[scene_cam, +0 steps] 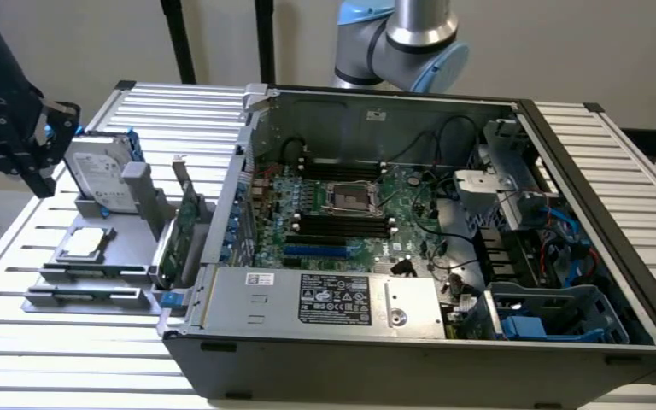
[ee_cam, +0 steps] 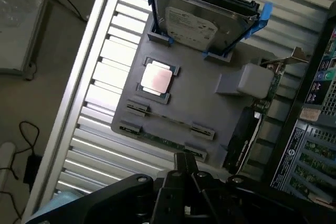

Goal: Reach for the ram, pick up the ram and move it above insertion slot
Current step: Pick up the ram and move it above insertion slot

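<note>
The ram (ee_cam: pixel 167 121) is a thin green stick standing on edge in clips on a grey holder tray (ee_cam: pixel 205 103), with a second stick like it (ee_cam: pixel 157 140) beside it. In the exterior view the ram (scene_cam: pixel 89 273) sits at the tray's near end, on the exterior view's left. My black gripper (ee_cam: pixel 185 162) hangs above the tray's ram end, shut and holding nothing. Seen from outside, the gripper (scene_cam: pixel 34 171) is high, over the tray's near end, nearer the camera than the hard drive. The insertion slot (scene_cam: pixel 340 225) is one of several parallel black sockets on the motherboard inside the open case.
The tray also carries a hard drive (ee_cam: pixel 205 19) in blue clips, a square silver processor (ee_cam: pixel 156 80) and a tall expansion card (ee_cam: pixel 257 114). The open computer case (scene_cam: pixel 419 325) fills the slatted table's right side. A blue slot (scene_cam: pixel 322 252) lies beside the black sockets.
</note>
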Controlling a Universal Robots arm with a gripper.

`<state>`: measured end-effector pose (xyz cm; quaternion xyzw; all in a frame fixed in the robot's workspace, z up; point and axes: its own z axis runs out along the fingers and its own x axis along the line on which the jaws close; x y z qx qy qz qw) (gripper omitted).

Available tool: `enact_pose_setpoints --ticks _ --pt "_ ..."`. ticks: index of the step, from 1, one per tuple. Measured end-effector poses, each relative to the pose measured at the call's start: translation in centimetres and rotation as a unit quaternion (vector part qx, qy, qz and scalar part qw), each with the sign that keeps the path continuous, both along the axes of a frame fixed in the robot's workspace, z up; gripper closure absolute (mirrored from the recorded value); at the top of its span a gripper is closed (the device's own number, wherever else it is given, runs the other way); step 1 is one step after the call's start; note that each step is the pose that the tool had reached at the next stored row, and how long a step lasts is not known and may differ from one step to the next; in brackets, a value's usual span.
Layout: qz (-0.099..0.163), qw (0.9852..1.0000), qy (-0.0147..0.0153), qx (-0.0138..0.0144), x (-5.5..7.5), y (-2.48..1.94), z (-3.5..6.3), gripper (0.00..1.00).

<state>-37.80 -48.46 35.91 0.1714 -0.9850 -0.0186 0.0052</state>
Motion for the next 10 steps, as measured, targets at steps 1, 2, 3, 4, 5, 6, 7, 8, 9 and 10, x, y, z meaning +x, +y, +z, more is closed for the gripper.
enact_pose_setpoints --ticks 1,2,3,4,5,6,7,8,9,10 --pt "0.008 1.0 0.0001 0.0 0.0 0.0 -0.03 0.89" --pt "0.015 0.9999 0.0003 0.0 0.0 0.0 -0.05 0.89" --pt "0.022 0.9997 0.0004 0.0 0.0 0.0 -0.08 0.89" --pt "0.03 0.9995 0.0006 0.0 0.0 0.0 -0.1 0.89" --pt "0.037 0.9993 0.0007 0.0 0.0 0.0 -0.13 0.89" --pt "0.045 0.999 0.0009 0.0 0.0 0.0 -0.16 0.89" --pt "0.053 0.9986 0.0011 0.0 0.0 0.0 -0.18 0.89" --pt "0.06 0.9982 0.0012 0.0 0.0 0.0 -0.21 0.89" --pt "0.067 0.9977 0.0014 0.0 0.0 0.0 -0.24 0.89" --pt "0.075 0.9972 0.0015 0.0 0.0 0.0 -0.26 0.89"
